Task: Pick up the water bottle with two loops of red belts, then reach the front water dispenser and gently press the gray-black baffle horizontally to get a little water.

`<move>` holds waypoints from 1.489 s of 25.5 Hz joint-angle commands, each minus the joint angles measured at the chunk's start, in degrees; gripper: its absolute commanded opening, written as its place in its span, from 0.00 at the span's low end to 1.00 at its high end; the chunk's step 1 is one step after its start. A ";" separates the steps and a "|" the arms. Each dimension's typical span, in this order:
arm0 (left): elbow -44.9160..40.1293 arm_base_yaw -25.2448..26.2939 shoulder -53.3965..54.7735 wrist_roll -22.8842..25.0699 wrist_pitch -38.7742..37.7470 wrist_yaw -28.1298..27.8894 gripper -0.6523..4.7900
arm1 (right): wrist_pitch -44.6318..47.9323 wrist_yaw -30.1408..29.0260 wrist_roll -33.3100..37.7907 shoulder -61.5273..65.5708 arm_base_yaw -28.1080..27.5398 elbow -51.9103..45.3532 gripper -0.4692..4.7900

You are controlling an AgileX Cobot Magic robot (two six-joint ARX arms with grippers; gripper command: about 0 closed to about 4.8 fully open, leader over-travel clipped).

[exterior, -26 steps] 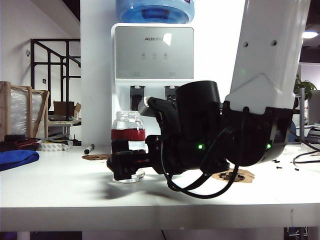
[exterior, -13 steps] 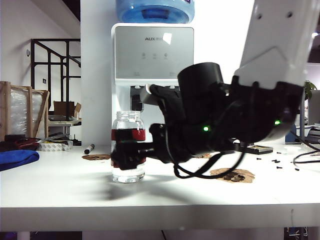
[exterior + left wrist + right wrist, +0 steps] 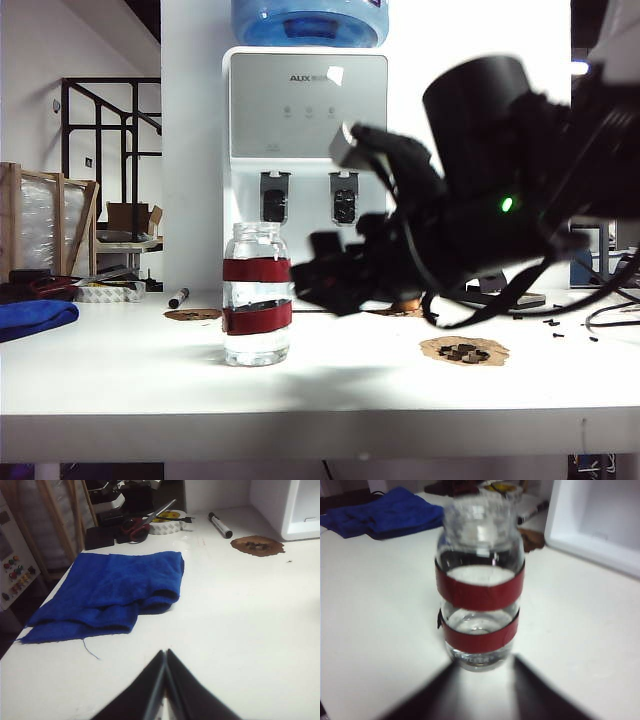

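Right gripper (image 3: 482, 677) part-open beside water bottle (image 3: 479, 580)

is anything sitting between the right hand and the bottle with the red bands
Nothing visible. The right hand sits just short of the water bottle, with only bare table between them; the left hand is off by the blue cloth.

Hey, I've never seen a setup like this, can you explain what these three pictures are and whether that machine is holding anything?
It is a two-armed robot at a white table. One picture is from a camera facing the table; the other two sit on the wrists. The right gripper, jaws apart, hangs beside the clear water bottle with two red bands, not touching it. The left gripper is shut and empty above the table, near a folded blue cloth. Behind stands the white water dispenser. Nothing is held.
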 commanded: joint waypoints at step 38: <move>-0.07 0.17 -18.40 -4.83 -12.50 4.76 0.11 | -57.44 -10.40 5.51 -71.43 -30.01 -11.61 0.08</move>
